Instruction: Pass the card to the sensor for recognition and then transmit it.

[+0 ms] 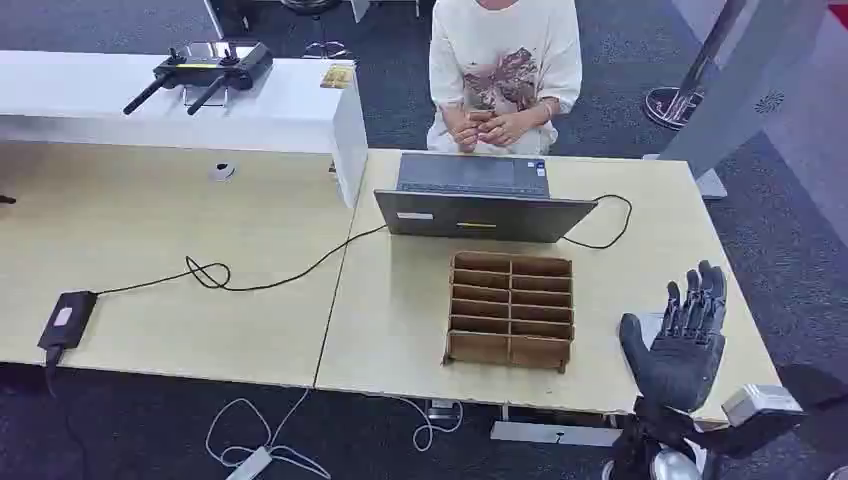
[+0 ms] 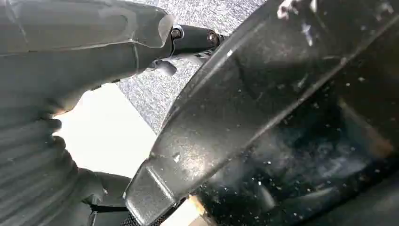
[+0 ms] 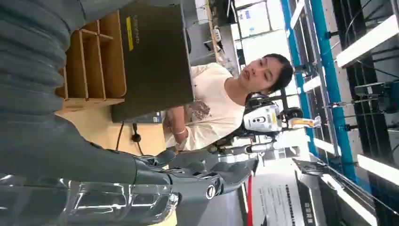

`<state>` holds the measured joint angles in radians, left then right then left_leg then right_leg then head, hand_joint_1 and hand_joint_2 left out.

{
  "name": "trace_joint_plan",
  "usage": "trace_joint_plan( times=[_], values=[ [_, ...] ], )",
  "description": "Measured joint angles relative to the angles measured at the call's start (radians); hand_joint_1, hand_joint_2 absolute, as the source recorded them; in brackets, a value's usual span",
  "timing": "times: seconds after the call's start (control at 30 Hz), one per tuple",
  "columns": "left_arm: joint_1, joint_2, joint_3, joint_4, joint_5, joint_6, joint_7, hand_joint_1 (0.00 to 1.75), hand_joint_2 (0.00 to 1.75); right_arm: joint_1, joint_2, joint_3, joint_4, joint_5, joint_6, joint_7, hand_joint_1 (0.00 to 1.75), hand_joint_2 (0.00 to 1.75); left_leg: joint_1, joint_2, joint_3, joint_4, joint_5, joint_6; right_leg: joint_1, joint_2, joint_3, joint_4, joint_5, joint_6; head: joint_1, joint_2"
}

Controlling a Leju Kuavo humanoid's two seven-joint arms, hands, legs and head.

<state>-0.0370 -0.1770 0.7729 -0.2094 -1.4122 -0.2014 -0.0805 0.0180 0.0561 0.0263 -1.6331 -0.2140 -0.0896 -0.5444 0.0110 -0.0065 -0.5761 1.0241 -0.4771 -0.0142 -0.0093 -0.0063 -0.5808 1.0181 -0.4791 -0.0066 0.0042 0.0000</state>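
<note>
**Right hand up and empty, card not on the robot**

Right hand (image 1: 683, 335) is raised over the near right corner of the light wood table (image 1: 650, 270), palm facing away from the camera, fingers (image 1: 700, 295) extended and spread. Nothing in it. Right wrist view agrees: fingers (image 3: 207, 176) straight out, no object between them.

Left hand (image 2: 70, 56): the left wrist view has the grey cover and thumb up close against a dark curved part and grey carpet. Can't tell how its fingers sit or whether it holds anything.

Card: can't confirm its position. A person (image 1: 505, 70) in a cream T-shirt sits at the far edge of the table with both hands together at the waist; something small may be between them, too small to identify.

Table layout:
- Grey laptop (image 1: 480, 195) open, lid back toward the robot, just beyond the organizer.
- Brown cardboard organizer (image 1: 510, 310) with two columns of slots, mid table, left of the right hand, apart from it.
- Black cable (image 1: 260, 280) runs from the laptop across the adjoining table to a black power brick (image 1: 66, 320) at its near left edge.
- White shelf (image 1: 170, 95) at far left carries a black controller (image 1: 205, 70) with antennas.
</note>
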Motion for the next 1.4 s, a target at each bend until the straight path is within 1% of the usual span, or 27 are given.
trace_joint_plan(
  times=[0.1, 0.3, 0.53, 0.67, 0.77, 0.87, 1.07, 1.1, 1.17, 1.2, 1.27, 1.4],
  values=[
    [0.000, 0.000, 0.000, 0.000, 0.000, -0.001, -0.001, 0.00, 1.75, 0.000, 0.000, 0.000, 0.000, 0.004, 0.000, -0.002, 0.00, 1.75, 0.000, 0.000, 0.000, 0.000, 0.000, 0.000, 0.000, 0.000, 0.000, 0.000, 0.000, 0.000, 0.000, 0.000],
    [0.000, 0.000, 0.000, 0.000, 0.000, -0.006, -0.003, 0.00, 1.75, -0.011, 0.000, 0.000, -0.013, 0.051, 0.005, -0.011, 0.00, 1.75, 0.000, 0.000, 0.000, 0.000, 0.000, 0.000, 0.000, 0.000, 0.000, 0.000, 0.000, 0.000, 0.000, 0.000],
    [0.000, 0.000, -0.004, 0.000, -0.002, -0.005, -0.008, 0.00, 1.75, -0.067, -0.017, 0.022, -0.037, 0.159, 0.011, -0.005, 0.00, 1.75, 0.000, 0.000, 0.000, 0.000, 0.000, 0.000, 0.000, 0.000, 0.000, 0.000, 0.000, 0.000, 0.000, 0.000],
    [0.000, -0.002, -0.006, 0.000, -0.003, -0.005, -0.010, 0.00, 1.75, -0.111, -0.027, 0.040, -0.052, 0.239, -0.017, 0.002, 0.00, 1.75, 0.000, 0.001, 0.000, 0.000, 0.000, 0.000, 0.000, 0.001, 0.000, 0.000, 0.001, 0.000, 0.000, 0.000],
    [0.000, -0.002, -0.008, 0.000, -0.005, -0.005, -0.012, 0.00, 1.75, -0.170, -0.042, 0.059, -0.057, 0.346, -0.063, 0.016, 0.00, 1.75, 0.000, 0.001, 0.000, 0.000, 0.001, 0.000, 0.000, 0.001, 0.000, 0.000, 0.001, 0.000, 0.000, 0.000],
    [0.000, -0.002, -0.008, 0.000, -0.007, -0.007, -0.013, 0.00, 1.75, -0.232, -0.055, 0.077, -0.056, 0.415, -0.098, 0.038, 0.00, 1.75, 0.000, 0.000, 0.000, 0.000, 0.001, 0.000, 0.000, 0.000, 0.000, 0.000, 0.001, 0.000, 0.000, 0.000],
    [-0.001, -0.002, -0.015, 0.000, -0.015, -0.016, -0.021, 0.00, 1.75, -0.403, -0.096, 0.143, -0.014, 0.612, -0.181, 0.126, 0.00, 1.75, 0.000, 0.002, 0.000, 0.000, 0.002, 0.000, 0.000, 0.002, 0.000, 0.001, 0.002, 0.000, 0.000, 0.000],
    [-0.001, -0.002, -0.015, 0.000, -0.016, -0.017, -0.023, 0.00, 1.75, -0.434, -0.104, 0.157, 0.003, 0.663, -0.202, 0.146, 0.00, 1.75, 0.000, 0.002, 0.000, 0.000, 0.002, -0.001, 0.000, 0.002, 0.000, 0.001, 0.002, 0.000, 0.000, 0.000],
    [-0.001, -0.002, -0.018, 0.000, -0.021, -0.019, -0.027, 0.00, 1.75, -0.504, -0.121, 0.184, 0.053, 0.776, -0.260, 0.201, 0.00, 1.75, 0.000, 0.002, 0.000, 0.000, 0.002, -0.001, 0.000, 0.003, 0.000, 0.001, 0.003, 0.000, 0.000, 0.000],
    [-0.001, -0.001, -0.021, 0.000, -0.022, -0.019, -0.029, 0.00, 1.75, -0.540, -0.128, 0.195, 0.077, 0.812, -0.276, 0.216, 0.00, 1.75, 0.000, 0.002, 0.001, 0.000, 0.002, -0.001, 0.000, 0.003, 0.000, 0.001, 0.003, 0.000, 0.000, 0.000],
    [-0.001, 0.000, -0.028, 0.000, -0.024, -0.023, -0.034, 0.00, 1.75, -0.603, -0.140, 0.215, 0.133, 0.912, -0.309, 0.271, 0.00, 1.75, 0.000, 0.002, 0.000, 0.001, 0.002, 0.000, 0.000, 0.002, 0.000, 0.001, 0.003, 0.000, 0.000, 0.000],
    [-0.002, 0.001, -0.037, 0.000, -0.031, -0.028, -0.037, 0.00, 1.75, -0.724, -0.154, 0.246, 0.255, 1.072, -0.352, 0.359, 0.00, 1.75, 0.000, 0.002, 0.000, 0.001, 0.003, 0.000, 0.000, 0.002, 0.000, 0.001, 0.003, 0.000, 0.000, 0.000]
  ],
)
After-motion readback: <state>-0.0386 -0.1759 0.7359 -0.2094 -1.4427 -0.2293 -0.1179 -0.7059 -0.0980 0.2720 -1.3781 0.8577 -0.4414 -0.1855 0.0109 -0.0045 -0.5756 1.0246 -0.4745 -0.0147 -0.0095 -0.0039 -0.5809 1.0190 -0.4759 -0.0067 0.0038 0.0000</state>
